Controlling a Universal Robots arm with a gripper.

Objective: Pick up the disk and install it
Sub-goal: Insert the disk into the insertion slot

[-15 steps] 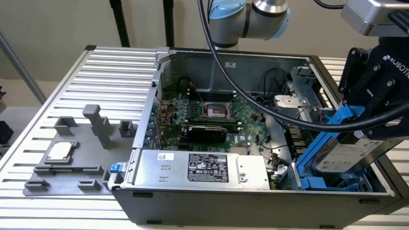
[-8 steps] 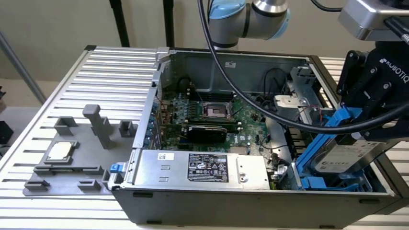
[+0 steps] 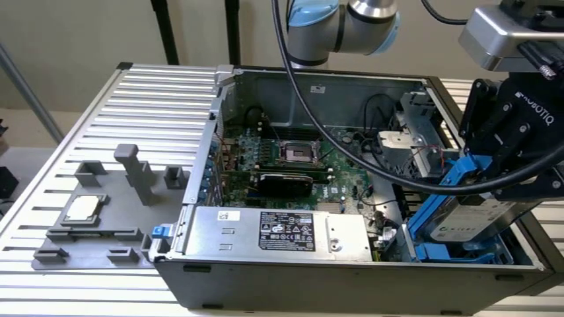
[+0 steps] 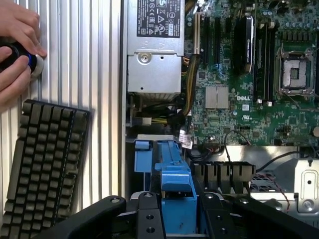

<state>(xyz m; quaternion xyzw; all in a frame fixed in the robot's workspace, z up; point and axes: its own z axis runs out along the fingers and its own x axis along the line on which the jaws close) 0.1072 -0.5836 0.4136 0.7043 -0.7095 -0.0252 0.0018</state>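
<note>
Disk (image 3: pixel 474 214), silver-grey with a white label and bright blue rails, is off the bench (image 3: pixel 158 92) and held about upright by the gripper (image 3: pixel 483 181). The jaws are closed part-way on its upper blue rail. In the wrist view the gripper (image 4: pixel 177 221) shows a black finger on each side of that rail, with the disk (image 4: pixel 174 174) hanging below it.

The disk is inside the open computer case (image 3: pixel 264 284), at the near corner on the exterior view's right. It sits above the blue drive cage (image 3: pixel 438 252) and just beside the power supply (image 3: pixel 277 231), with the motherboard (image 3: pixel 295 165) further in.

The pick-up looks finished and the install step is in hand. The disk is over its bay but does not look seated yet.

Seating it calls for lining the rails up with the cage's guides. It should then go in straight, clear of the cables running past the cage.

A person's hand (image 4: pixel 17 45) rests near a keyboard (image 4: pixel 45 164) on the bench, well apart from the case. A processor chip (image 3: pixel 81 208) lies near the bench's edge on the exterior view's left.
</note>
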